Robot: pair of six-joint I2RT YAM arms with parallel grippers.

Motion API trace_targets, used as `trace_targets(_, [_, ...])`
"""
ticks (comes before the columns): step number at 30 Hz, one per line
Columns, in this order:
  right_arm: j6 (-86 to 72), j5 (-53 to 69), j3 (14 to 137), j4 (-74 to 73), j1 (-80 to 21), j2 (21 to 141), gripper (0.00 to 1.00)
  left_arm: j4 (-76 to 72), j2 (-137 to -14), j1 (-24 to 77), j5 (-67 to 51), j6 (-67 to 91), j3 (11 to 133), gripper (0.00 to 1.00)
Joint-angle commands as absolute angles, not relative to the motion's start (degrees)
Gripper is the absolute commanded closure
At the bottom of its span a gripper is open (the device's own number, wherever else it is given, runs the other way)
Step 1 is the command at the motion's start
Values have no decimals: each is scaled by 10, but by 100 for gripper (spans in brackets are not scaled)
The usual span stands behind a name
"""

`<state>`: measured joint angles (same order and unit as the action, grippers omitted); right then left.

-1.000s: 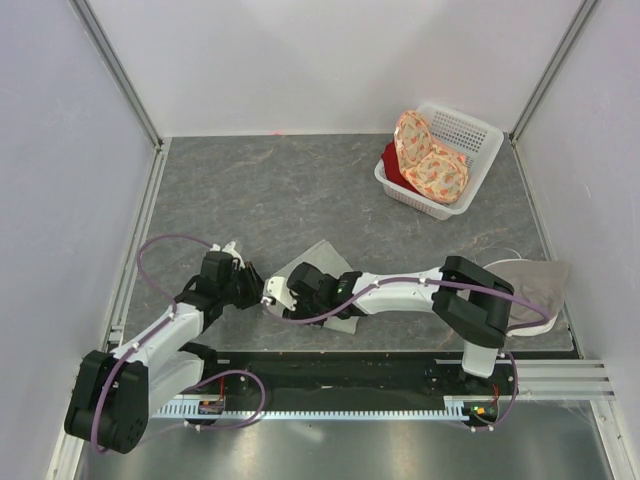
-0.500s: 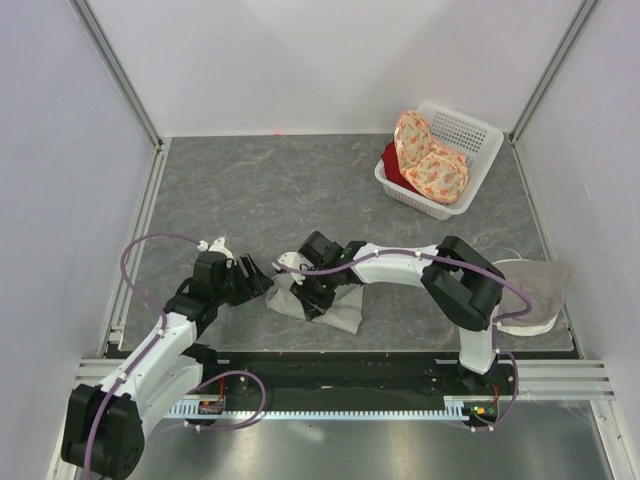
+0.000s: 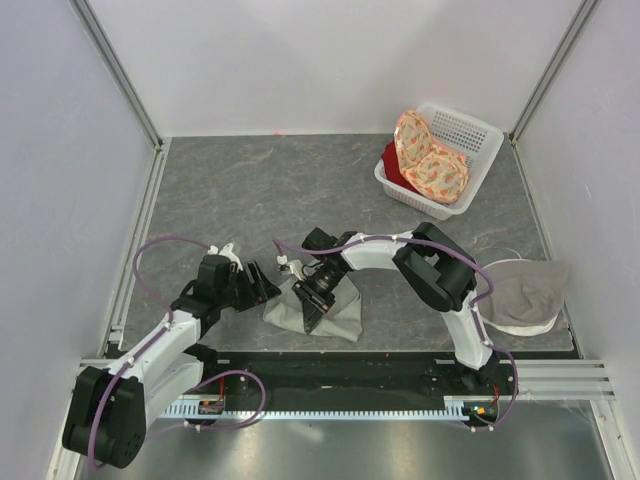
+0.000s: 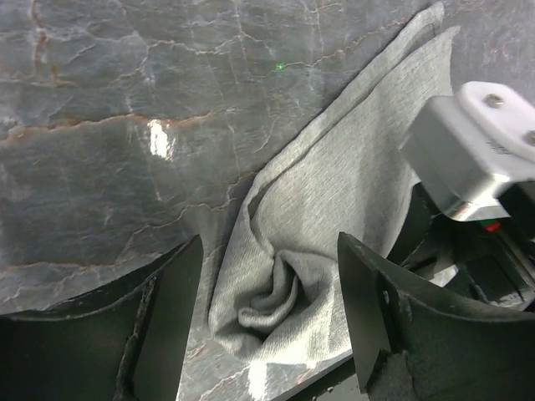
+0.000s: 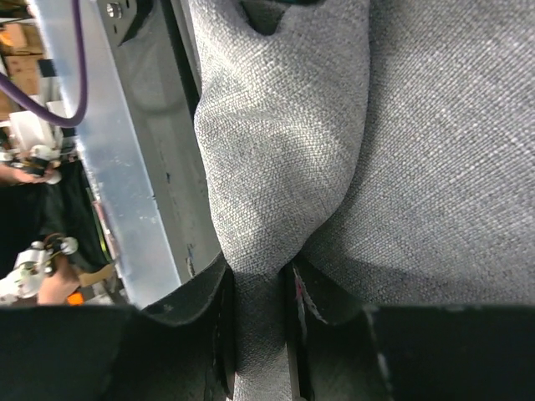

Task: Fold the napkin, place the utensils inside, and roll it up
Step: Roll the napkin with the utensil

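Top external, left to right: left gripper sat low on the table, jaws wide apart and holding nothing, tips aimed right at the napkin. Napkin lay just beside those tips, near the front edge, bunched up, not flat, not folded square. Right gripper was down on it, arm reaching across from the right. Right wrist view showed its fingers nearly together, pinching a raised ridge of the cloth. Left wrist view: the crumpled end sat between and just past the open jaws, cloth running away on a diagonal, up and right. So left arm was nearer the loose left end and right arm had the middle — the next pull probably needs to spread it along that diagonal. Fork not seen in any view. Further right, beige cloth; basket at the far right corner.
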<state>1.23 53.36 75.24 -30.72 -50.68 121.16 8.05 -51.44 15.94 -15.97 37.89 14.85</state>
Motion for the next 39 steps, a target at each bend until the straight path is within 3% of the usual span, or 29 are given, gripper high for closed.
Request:
trace_targets(1, [15,564,772,-327,-500,1238,69,63,-534,161,-176,354,154,29])
trace_targets(15, [5,568,801,-330,-480,1258,62,37,-514,171,-243,367,126,31])
trace_targets(20, [5,563,803,-330,-476,1258,62,38,-530,172,-245,367,122,45])
trace_targets(25, [0,551,807,-330,-473,1247,58,46,-542,173,-241,369,123,66])
trace_targets(33, [11,463,809,-328,-466,1164,37,67,-543,173,-215,375,127,93])
trace_targets(35, [22,385,785,-300,-473,1111,35,76,-542,173,-208,376,129,98])
trace_targets(39, [34,279,705,-230,-498,988,32,79,-542,173,-198,379,131,98])
